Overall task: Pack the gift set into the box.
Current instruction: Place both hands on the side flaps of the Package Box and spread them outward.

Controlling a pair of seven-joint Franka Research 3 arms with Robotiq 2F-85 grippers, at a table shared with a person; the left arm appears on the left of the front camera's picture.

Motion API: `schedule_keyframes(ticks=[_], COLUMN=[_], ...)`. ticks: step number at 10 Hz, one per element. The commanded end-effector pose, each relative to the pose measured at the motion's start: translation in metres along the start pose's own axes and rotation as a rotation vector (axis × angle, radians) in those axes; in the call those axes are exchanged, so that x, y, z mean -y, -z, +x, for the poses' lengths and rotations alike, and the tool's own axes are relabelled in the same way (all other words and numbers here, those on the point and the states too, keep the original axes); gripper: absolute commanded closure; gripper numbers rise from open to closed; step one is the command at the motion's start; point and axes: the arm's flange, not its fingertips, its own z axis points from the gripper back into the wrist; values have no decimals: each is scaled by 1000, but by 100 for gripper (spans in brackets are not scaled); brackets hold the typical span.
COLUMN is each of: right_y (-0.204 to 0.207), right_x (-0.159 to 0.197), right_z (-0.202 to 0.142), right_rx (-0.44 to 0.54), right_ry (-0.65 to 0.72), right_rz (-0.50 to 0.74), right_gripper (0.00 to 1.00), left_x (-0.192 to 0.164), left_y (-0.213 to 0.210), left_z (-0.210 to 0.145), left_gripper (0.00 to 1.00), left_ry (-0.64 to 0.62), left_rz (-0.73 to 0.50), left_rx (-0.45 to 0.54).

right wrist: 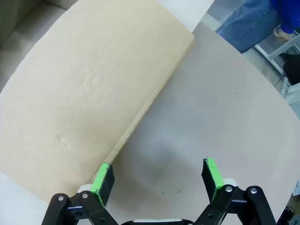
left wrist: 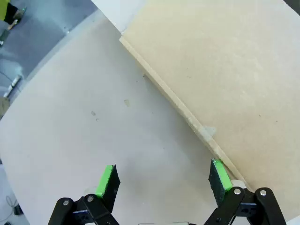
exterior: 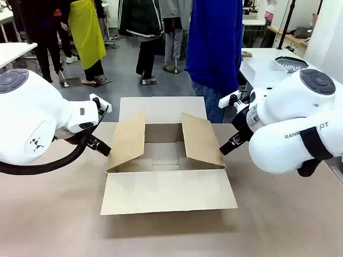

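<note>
Centring both tools, left (left wrist: pixel 163 164) and right (right wrist: pixel 156 161), fingers spread, beside the carton's side flaps (exterior: pixel 128 140) is advised before folding.

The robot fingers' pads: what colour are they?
The pads are bright green, on black fingers, showing best in the left wrist view.

Front view: bright, even indoor light; upper right corner washed nearly white; white arm shells pale with little detail; soft shadow on the table (exterior: pixel 64 225) below the near flap of the box (exterior: pixel 169 194), lower centre; background at top darker, softer. Left wrist view: pale, low in contrast, with a diffuse shadow at lower centre and a curved table edge at left. Right wrist view: likewise hazy, grey shadow right of the flap's edge, box interior dim at upper left.
</note>
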Motion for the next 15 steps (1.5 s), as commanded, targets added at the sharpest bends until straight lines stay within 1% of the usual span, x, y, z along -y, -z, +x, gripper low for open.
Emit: schedule_keyframes(ticks=[1, 15], right_y=[0, 0], right_x=[0, 0], right_z=[0, 0], right_rx=[0, 0], right_ry=[0, 0], right_rz=[0, 0], right_gripper=[0, 0], left_x=[0, 0], left_y=[0, 0], left_z=[0, 0], left_gripper=[0, 0], left_ry=[0, 0], left_rz=[0, 0], left_rx=[0, 0])
